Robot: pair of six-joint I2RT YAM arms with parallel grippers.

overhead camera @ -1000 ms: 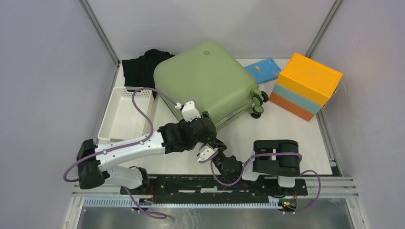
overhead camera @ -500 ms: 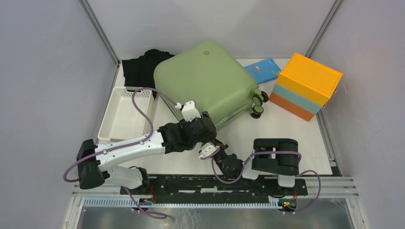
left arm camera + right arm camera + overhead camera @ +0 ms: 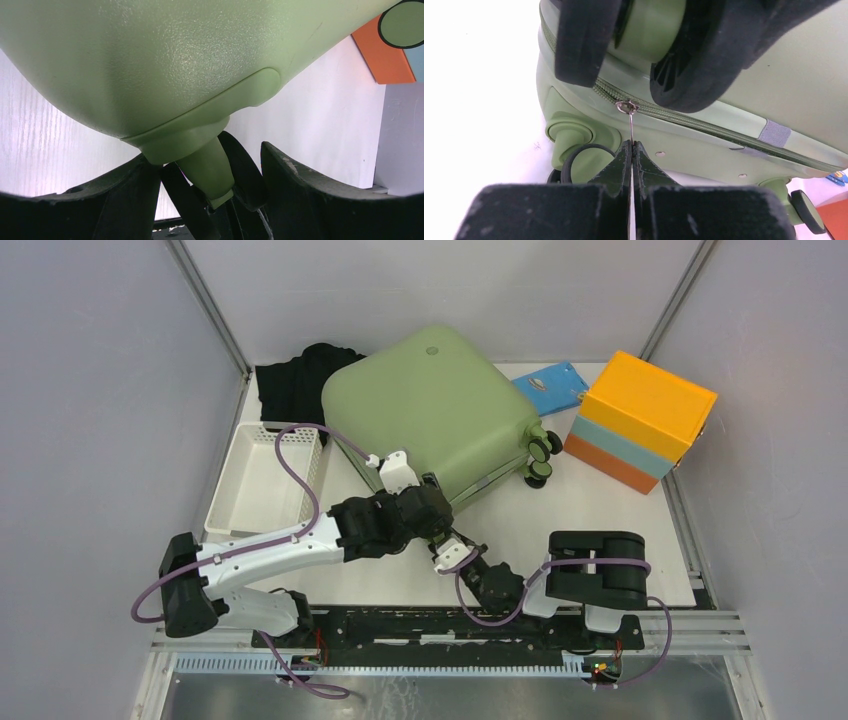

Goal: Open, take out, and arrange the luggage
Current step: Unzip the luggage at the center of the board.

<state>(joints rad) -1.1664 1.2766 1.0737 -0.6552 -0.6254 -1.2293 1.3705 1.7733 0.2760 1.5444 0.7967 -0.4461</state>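
While the luggage (image 3: pixel 430 410) lies flat and closed at the back middle of the surface (image 3: pixel 580 520), turned at an angle, both tools are at its near corner. Right tool (image 3: pixel 631 150) is pinched tight on the thin metal pull (image 3: pixel 630 120), which hangs from the slider on the zip (image 3: pixel 704 127); its fingers meet with no gap. Left tool (image 3: pixel 400 478) stands wide, one finger on each side of the upper caster (image 3: pixel 212 175) at that corner. A sliver of light shows beside one wheel, and I cannot tell whether the other finger touches. Just below the zip is the lower caster (image 3: pixel 574 167). White basket (image 3: pixel 260 490) lies just left of the luggage, with black cloth (image 3: pixel 290 380) behind the basket. Orange and blue box (image 3: pixel 645 405) stands right of the luggage, near its far wheels, with a flat blue item (image 3: pixel 552 387) between them at the back
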